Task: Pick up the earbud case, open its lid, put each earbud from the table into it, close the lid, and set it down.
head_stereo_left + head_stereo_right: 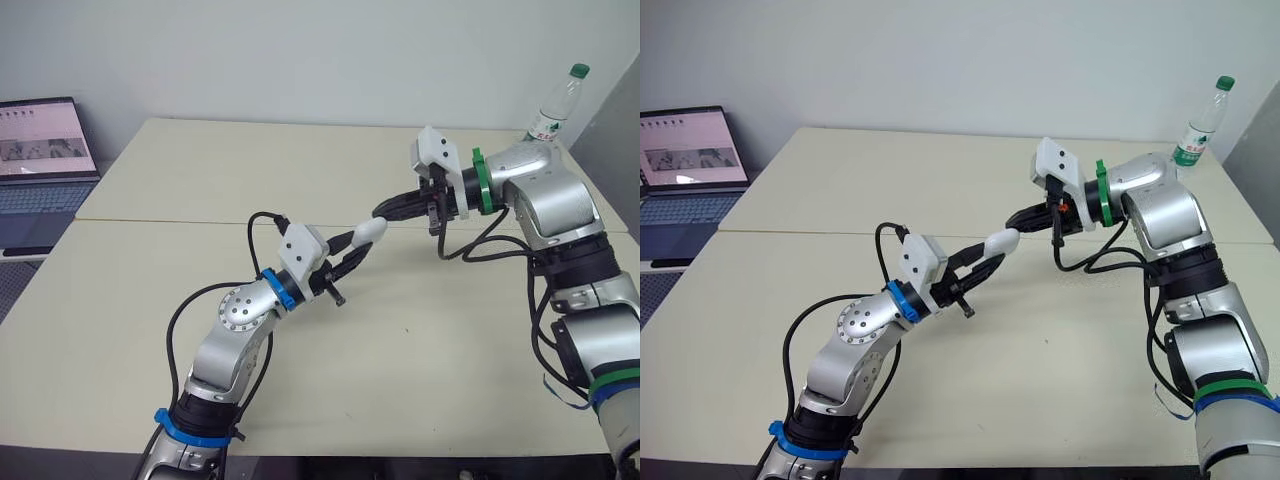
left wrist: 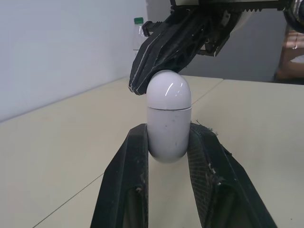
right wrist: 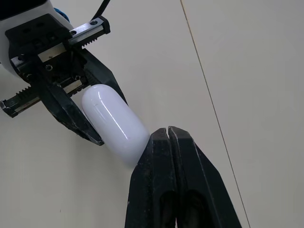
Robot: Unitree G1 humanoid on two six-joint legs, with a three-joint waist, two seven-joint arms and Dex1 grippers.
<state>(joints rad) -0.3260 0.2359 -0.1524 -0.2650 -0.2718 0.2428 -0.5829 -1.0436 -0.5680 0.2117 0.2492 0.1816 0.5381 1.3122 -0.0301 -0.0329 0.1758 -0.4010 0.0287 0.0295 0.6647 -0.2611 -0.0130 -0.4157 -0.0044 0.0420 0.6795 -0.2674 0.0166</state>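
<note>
- While your left claw point(image 1: 355, 250) is clamped on the earbud case point(image 1: 371, 230), the case hangs in the air over the middle of the bench point(image 1: 200, 180), not resting on it.
- Its two fingers point(image 2: 127, 171) squeeze the lower half of the case from both sides. The rounded lid end sticks out past the fingertips, toward your right arm.
- In the head views the case is tilted, with the lid end higher than the gripped end.
- Your right claw point(image 1: 382, 211) has its fingers pressed together with no gap, and there's nothing between them.
- Those closed tips sit right against the domed lid end. It looks like contact from both wrist views, though I can't swear they aren't a hair apart.
- The seam runs straight around the case, so the lid looks shut.
- A plastic bottle point(image 1: 556, 108) with a green cap stands upright near the bench's far right corner, well apart from both claws.
- An open laptop point(image 1: 40, 170) sits off the bench's left edge with its screen lit.
</note>
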